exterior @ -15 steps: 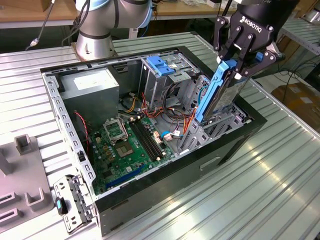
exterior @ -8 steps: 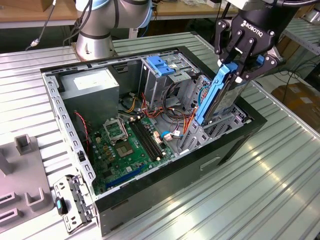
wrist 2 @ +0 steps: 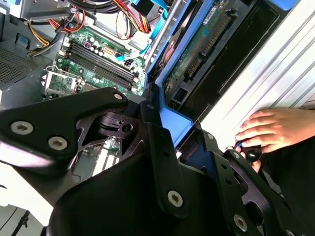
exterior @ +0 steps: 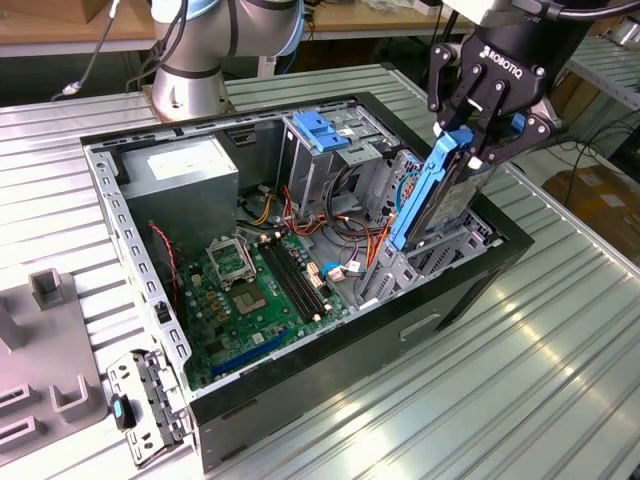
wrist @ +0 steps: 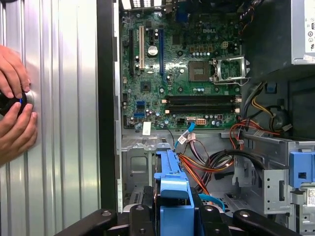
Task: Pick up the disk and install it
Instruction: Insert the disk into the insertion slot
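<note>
The disk (exterior: 430, 195), a dark drive with blue side rails, stands on end and tilted over the drive bay (exterior: 440, 255) at the exterior view's right end of the open computer case (exterior: 350, 380). My gripper (exterior: 472, 140) is shut on its upper end, and its lower end reaches down among the bay's metal walls. In both wrist views the black fingers (wrist 2: 160, 162) clamp the blue end tab, with the disk (wrist 2: 197, 44) and disk (wrist: 173, 189) stretching away from my gripper (wrist 2: 172, 132) and gripper (wrist: 174, 216).
Inside the case lie the green motherboard (exterior: 260, 290), orange and red cables (exterior: 350, 235), a power supply (exterior: 185, 175) and a metal cage topped by a light-blue latch plate (exterior: 320, 128). Grey fixtures (exterior: 50, 350) sit on the ribbed table. A person's hands (wrist: 15, 103) hold a dark knob beside the case.
</note>
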Controlling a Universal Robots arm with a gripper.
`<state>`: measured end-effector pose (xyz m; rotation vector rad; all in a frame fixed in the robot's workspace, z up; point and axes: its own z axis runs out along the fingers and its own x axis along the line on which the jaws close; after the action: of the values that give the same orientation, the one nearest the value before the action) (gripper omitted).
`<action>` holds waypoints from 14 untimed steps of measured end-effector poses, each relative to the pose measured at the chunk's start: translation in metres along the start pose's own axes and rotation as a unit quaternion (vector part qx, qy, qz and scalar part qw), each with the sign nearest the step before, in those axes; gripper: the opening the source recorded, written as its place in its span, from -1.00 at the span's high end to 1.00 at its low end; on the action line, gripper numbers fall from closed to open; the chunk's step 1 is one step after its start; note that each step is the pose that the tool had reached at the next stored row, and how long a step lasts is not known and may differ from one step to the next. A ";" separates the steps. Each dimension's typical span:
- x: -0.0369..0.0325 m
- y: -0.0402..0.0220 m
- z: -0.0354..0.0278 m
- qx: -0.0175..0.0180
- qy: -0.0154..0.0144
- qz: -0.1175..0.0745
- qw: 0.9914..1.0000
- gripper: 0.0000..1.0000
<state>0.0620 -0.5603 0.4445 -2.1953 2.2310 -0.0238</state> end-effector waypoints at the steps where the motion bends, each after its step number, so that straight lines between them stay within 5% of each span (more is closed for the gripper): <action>1: 0.0000 0.0000 0.0006 0.000 0.000 0.000 1.000 0.25; 14: 0.0000 0.0002 0.0083 0.000 0.000 0.000 1.000 0.25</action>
<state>0.0620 -0.5603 0.4363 -2.1955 2.2313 -0.0237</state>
